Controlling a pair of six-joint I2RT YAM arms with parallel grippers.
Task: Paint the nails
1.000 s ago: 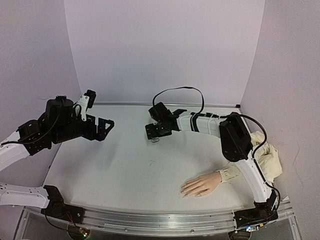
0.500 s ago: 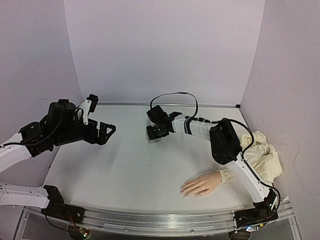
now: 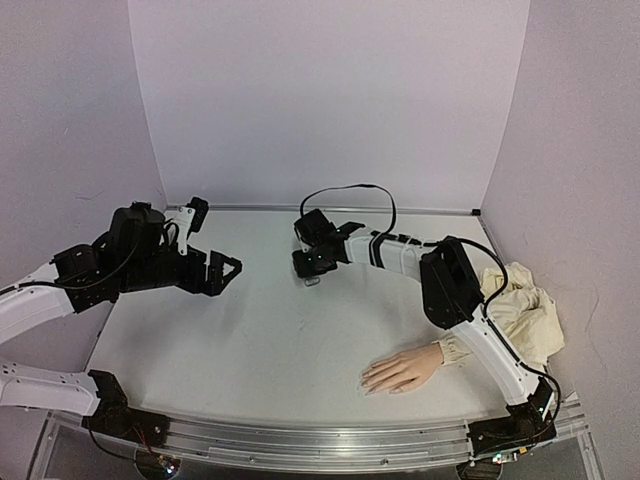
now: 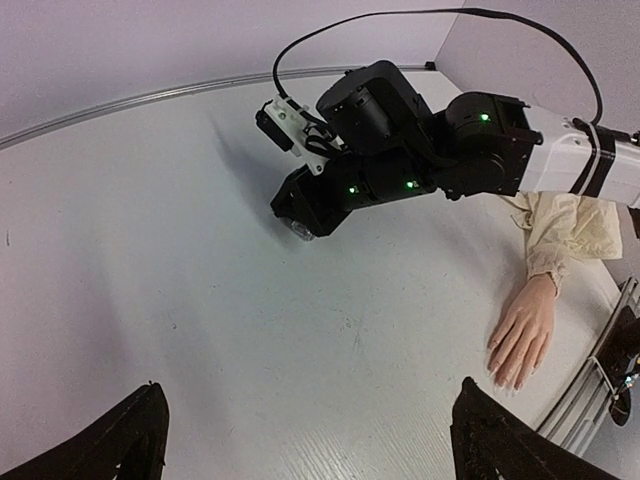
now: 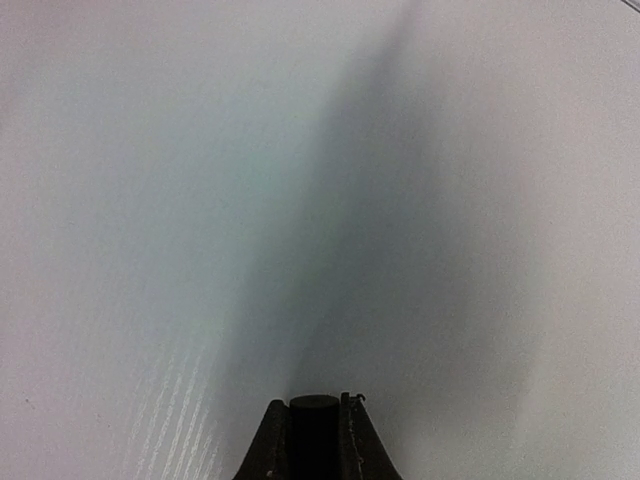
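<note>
While the mannequin hand (image 3: 405,370) lies near-right on the table (image 3: 260,340), its long axis runs left-right, nails (image 3: 367,381) pointing left. Right gripper (image 5: 314,410) clamps a dark round cap (image 5: 314,404); left gripper (image 3: 225,270) gapes empty.

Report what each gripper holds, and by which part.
Right gripper pinches a small black cap by its sides; whatever is under the cap is hidden. Left gripper holds nothing, jaws open.

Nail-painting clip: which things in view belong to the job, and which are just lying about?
Job:
- nails on the mannequin hand
- small black-capped item, probably the polish, shut in the right gripper

Lying about:
- bunched cream sleeve cloth at the table's right edge
</note>
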